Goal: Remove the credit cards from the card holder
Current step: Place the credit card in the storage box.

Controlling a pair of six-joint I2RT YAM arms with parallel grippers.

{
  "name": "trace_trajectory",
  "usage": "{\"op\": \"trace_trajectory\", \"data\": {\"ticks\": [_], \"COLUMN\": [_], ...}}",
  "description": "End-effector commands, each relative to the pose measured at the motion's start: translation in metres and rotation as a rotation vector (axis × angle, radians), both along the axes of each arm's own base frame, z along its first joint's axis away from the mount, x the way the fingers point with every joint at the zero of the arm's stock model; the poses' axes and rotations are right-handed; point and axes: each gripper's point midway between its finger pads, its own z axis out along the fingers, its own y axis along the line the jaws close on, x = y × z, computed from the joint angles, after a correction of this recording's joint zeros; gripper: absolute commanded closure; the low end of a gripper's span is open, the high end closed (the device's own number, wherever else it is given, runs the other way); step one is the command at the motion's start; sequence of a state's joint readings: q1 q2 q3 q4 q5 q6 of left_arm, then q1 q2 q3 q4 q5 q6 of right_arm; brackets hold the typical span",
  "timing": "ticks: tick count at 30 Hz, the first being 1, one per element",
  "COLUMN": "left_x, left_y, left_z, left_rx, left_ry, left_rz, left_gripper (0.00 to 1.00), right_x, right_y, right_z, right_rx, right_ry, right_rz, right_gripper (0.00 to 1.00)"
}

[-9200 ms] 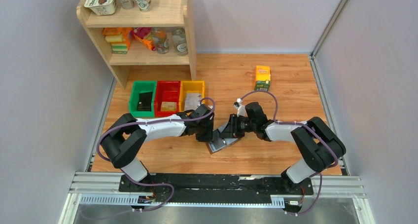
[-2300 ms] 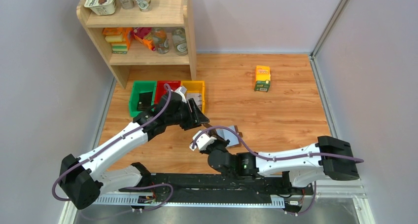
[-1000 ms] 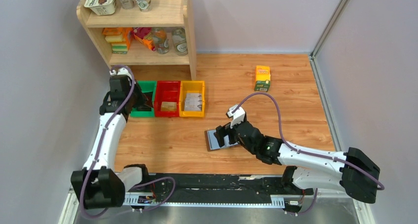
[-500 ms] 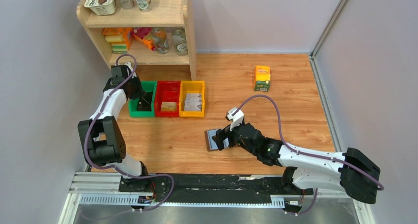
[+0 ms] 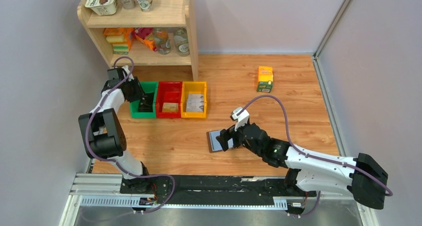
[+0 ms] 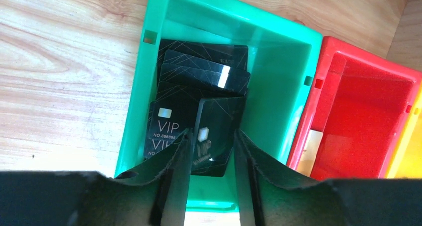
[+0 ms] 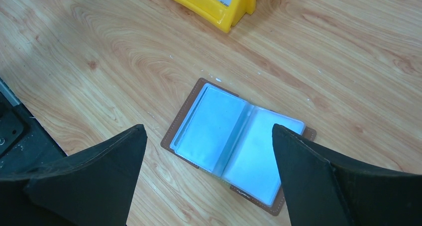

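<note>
The brown card holder [image 7: 234,146] lies open and flat on the table [image 5: 217,140], showing two pale blue sleeves. My right gripper [image 7: 209,129] hovers just above it, open wide, with nothing between its fingers. My left gripper [image 6: 212,134] hangs over the green bin [image 6: 144,76] at the far left [image 5: 135,106], jaws apart. A dark credit card [image 6: 219,116] stands tilted between the left fingers, with a gap to the right finger. Several more dark credit cards [image 6: 204,76] marked VIP lie stacked in the bin.
A red bin [image 5: 169,85] and a yellow bin [image 5: 194,85] sit right of the green one, each with something pale inside. A wooden shelf [image 5: 144,22] with jars and cups stands behind them. An orange-green carton [image 5: 264,79] stands at the far right.
My left gripper has come over the green bin and opened, so the dark card stands loose between its fingers. The right gripper has shifted slightly above the open holder.
</note>
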State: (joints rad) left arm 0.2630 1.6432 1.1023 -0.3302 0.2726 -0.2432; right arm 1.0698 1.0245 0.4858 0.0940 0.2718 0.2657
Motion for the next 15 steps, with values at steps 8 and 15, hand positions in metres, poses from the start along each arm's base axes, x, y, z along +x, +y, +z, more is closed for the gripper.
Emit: {"op": "trace_trajectory", "data": {"ticks": [8, 15], "left_x": [-0.021, -0.058], "left_y": [0.022, -0.048], "left_z": [0.067, 0.098], "left_rx": [0.125, 0.061], "left_ry": [-0.04, -0.108], "left_rz": [0.124, 0.018], "left_gripper": [0.48, 0.45], "right_x": [0.005, -0.001], "right_y": [-0.022, -0.011], "right_z": [0.037, 0.004], "right_rx": [-0.07, -0.265], "right_ry": [0.041, 0.246], "right_rz": [-0.101, -0.118], "right_gripper": [0.0, 0.01]}}
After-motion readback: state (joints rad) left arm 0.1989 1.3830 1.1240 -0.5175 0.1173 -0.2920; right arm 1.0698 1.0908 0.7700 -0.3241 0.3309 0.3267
